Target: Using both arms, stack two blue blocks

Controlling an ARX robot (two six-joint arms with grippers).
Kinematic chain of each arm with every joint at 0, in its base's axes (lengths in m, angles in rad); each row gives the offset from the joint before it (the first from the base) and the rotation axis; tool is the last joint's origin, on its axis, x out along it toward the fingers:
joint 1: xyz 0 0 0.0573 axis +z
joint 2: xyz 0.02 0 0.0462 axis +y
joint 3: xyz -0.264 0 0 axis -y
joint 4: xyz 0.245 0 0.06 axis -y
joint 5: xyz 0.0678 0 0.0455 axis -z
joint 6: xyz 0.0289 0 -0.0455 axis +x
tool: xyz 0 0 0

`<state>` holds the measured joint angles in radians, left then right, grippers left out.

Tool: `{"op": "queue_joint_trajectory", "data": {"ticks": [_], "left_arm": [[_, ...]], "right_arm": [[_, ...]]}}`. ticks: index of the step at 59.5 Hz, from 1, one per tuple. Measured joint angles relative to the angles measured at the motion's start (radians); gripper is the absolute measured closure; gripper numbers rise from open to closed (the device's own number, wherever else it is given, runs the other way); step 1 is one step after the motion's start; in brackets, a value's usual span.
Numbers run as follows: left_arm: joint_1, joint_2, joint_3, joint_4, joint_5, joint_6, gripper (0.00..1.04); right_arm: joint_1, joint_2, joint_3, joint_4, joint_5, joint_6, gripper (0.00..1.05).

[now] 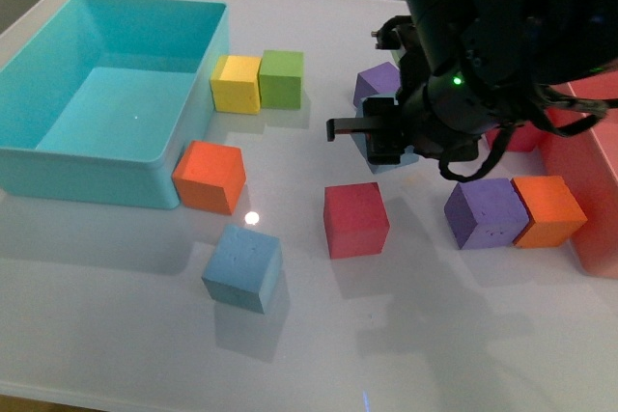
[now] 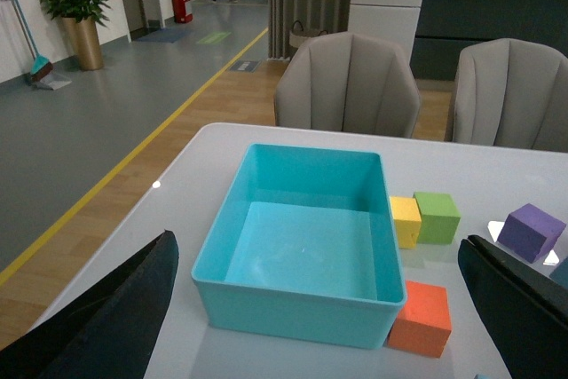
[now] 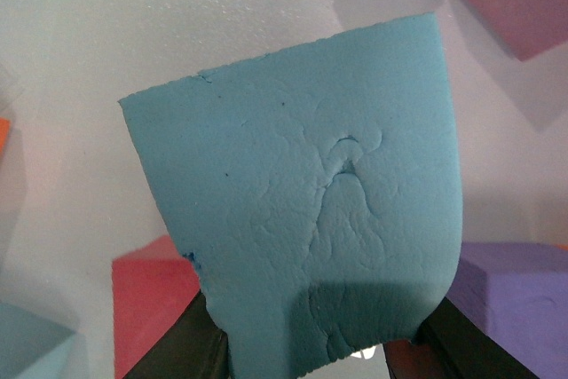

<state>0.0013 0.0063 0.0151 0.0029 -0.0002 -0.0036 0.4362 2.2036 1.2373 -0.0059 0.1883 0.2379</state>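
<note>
Two matte, pitted blue foam cubes we log: first cube (image 1: 242, 267) near the table (image 1: 435, 335) front edge; second cube (image 3: 302, 210), creased, pinched by the right gripper (image 1: 382, 142) over mid-table; left gripper (image 2: 315, 308) splayed wide.

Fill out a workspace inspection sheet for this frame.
Surface: white glossy table, nothing spilled.
Job's things: one blue block on the table; the other blue block in the right gripper.
Clutter: turquoise bin; yellow cube, green cube, red cube, orange cubes, purple cubes.
Grippers: right gripper shut on that block; left gripper open, empty.
Cables: black cables looped on the right arm.
Surroundings: grey chairs, potted plant.
</note>
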Motion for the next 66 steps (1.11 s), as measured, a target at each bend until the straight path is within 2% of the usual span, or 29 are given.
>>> {"op": "queue_joint_trajectory", "data": {"ticks": [23,49,55,66], "left_arm": [[0.0,0.0,0.0,0.0,0.0,0.0,0.09],[0.0,0.0,0.0,0.0,0.0,0.0,0.09],[0.0,0.0,0.0,0.0,0.0,0.0,0.09],[0.0,0.0,0.0,0.0,0.0,0.0,0.09]], "right_arm": [[-0.001,0.216,0.232,-0.08,0.018,0.011,0.73],[-0.018,0.273,0.272,-0.085,0.029,0.021,0.73],[-0.018,0.274,0.26,-0.063,0.028,0.021,0.48],[-0.019,0.264,0.21,-0.017,0.01,0.026,0.2]]}}
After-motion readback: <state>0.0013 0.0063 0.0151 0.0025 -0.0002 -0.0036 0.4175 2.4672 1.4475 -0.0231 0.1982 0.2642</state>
